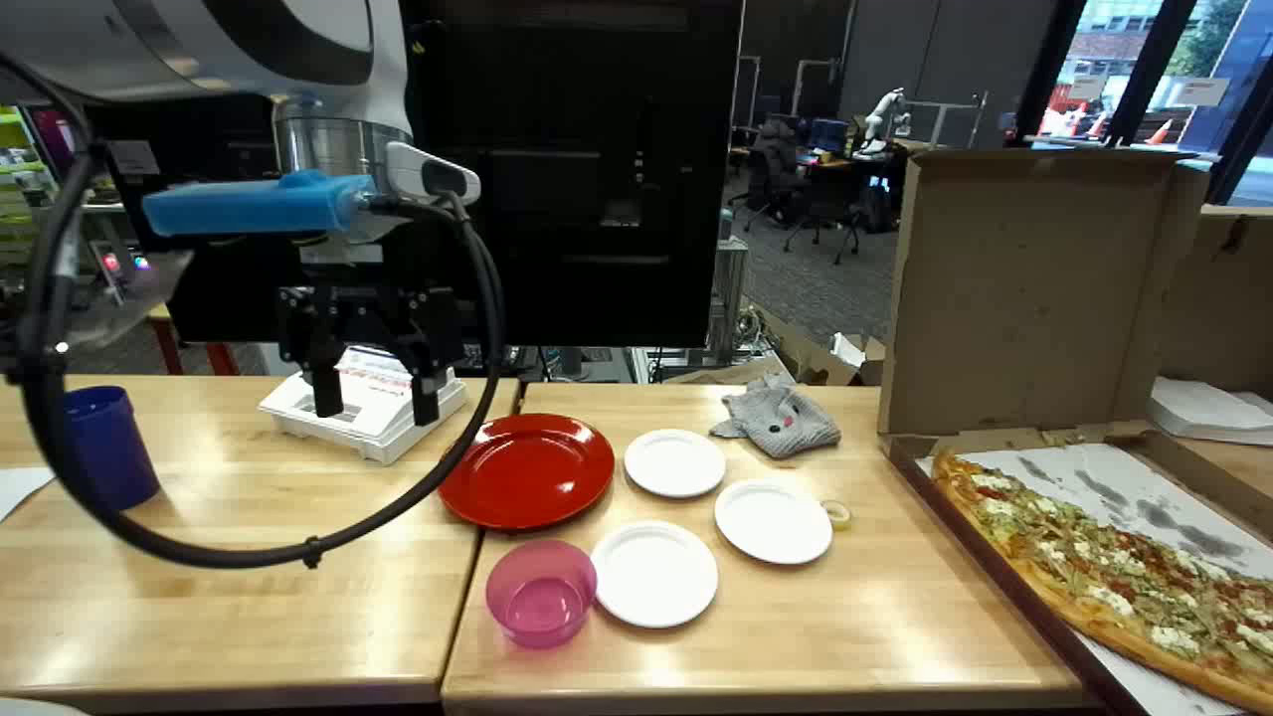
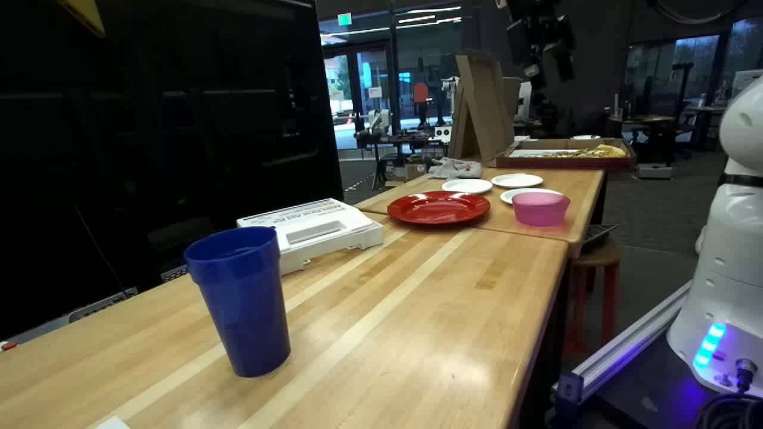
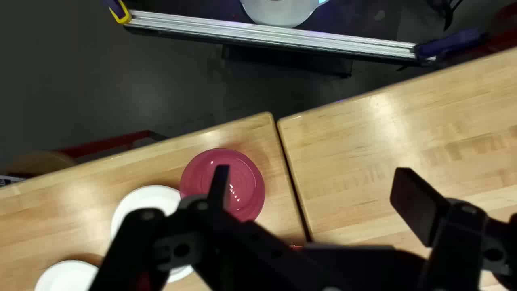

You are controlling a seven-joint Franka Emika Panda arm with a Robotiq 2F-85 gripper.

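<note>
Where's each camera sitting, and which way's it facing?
In an exterior view: robot's side, facing across the table; arm and fingers show.
In an exterior view: cup end, facing along table toward pizza; base, fingers show.
Wrist view: above, facing down at bowl and table edge; fingers, part of base.
In both exterior views: cup, red plate, bowl.

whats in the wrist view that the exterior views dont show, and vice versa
Only the wrist view shows the yellow-edged end piece of the metal rail; the rail itself also appears in an exterior view.

Only the exterior views show the blue cup, the gray cloth item and the pizza in its open box.

Shared by the wrist view and both exterior views: the pink bowl, white plates and the open pincer.
</note>
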